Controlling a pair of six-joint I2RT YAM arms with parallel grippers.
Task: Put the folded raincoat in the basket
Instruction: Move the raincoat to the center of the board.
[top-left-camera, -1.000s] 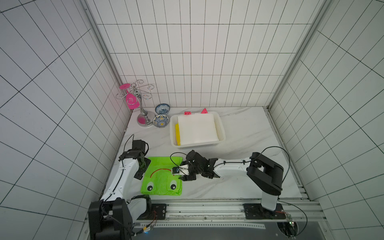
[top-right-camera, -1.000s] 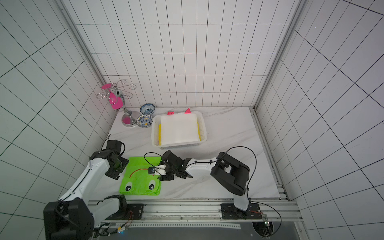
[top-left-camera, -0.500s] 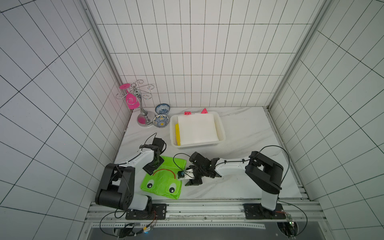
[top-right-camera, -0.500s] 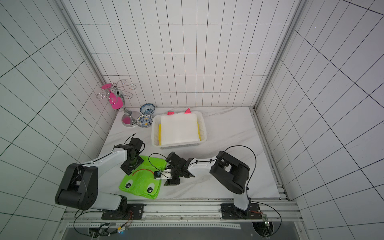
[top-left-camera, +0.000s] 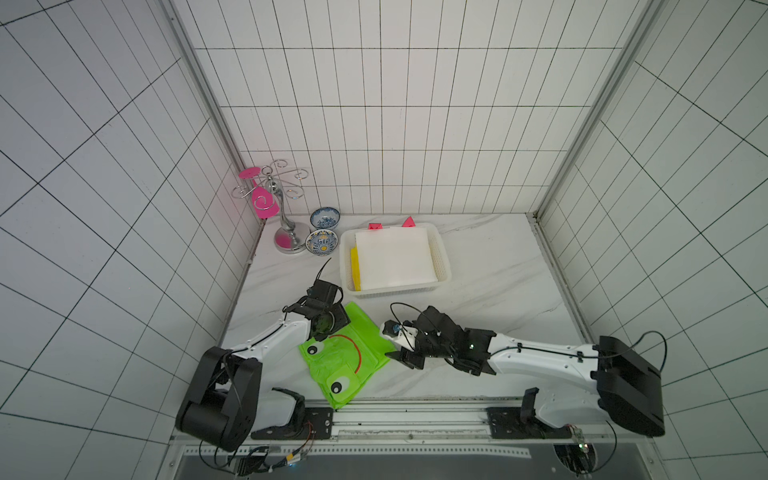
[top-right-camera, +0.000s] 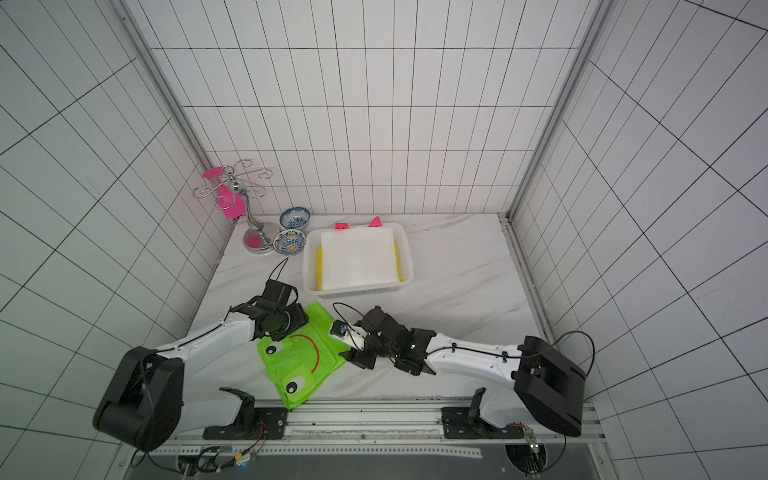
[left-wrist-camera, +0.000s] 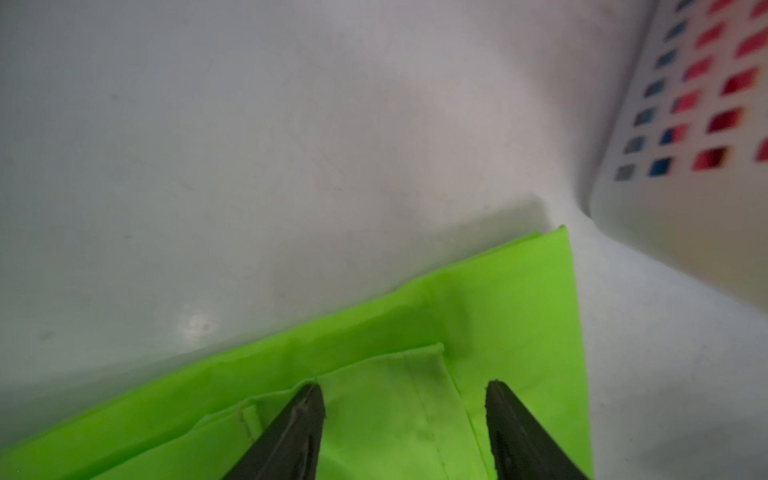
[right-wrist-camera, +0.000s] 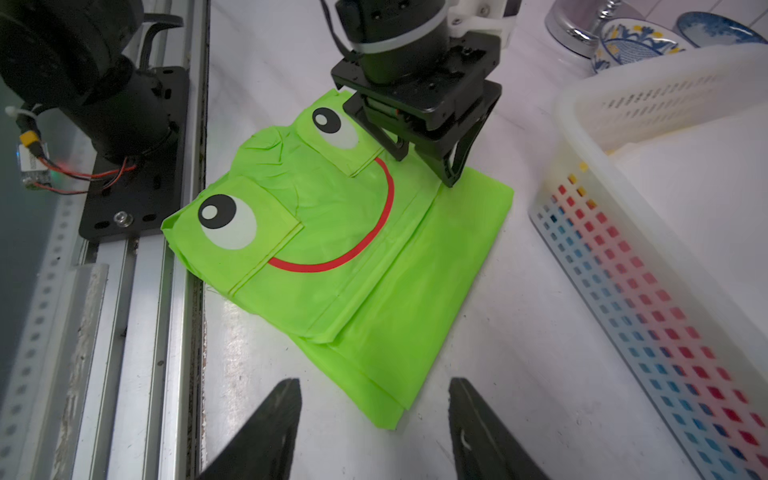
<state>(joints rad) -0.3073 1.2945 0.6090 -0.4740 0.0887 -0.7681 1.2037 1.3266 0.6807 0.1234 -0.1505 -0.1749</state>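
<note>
Folded raincoat (top-left-camera: 345, 357) (top-right-camera: 300, 358) (right-wrist-camera: 353, 257) (left-wrist-camera: 415, 374), bright green with frog eyes and a red smile, lay flat on the desk (top-left-camera: 478, 266) outside the basket (top-left-camera: 395, 290) (top-right-camera: 358, 291) (right-wrist-camera: 623, 270) (left-wrist-camera: 665, 174). It lay just in front of the basket's near wall, with its eye end reaching the front rail. Left tool (top-left-camera: 328, 325) (top-right-camera: 279, 322) (left-wrist-camera: 405, 386) (right-wrist-camera: 424, 166) stood over the raincoat's edge nearest the basket. Its jaws were parted and clasped nothing, and its tips were at the fabric. Right tool (top-left-camera: 399, 352) (top-right-camera: 353, 353) (right-wrist-camera: 374, 382) hung raised at the raincoat's opposite side, jaws likewise parted. A corner of the raincoat showed between its fingers, unclamped. The basket held a white folded sheet (top-left-camera: 395, 259) over yellow pieces. Two patterned bowls (top-left-camera: 323, 242) stood beside it.
</note>
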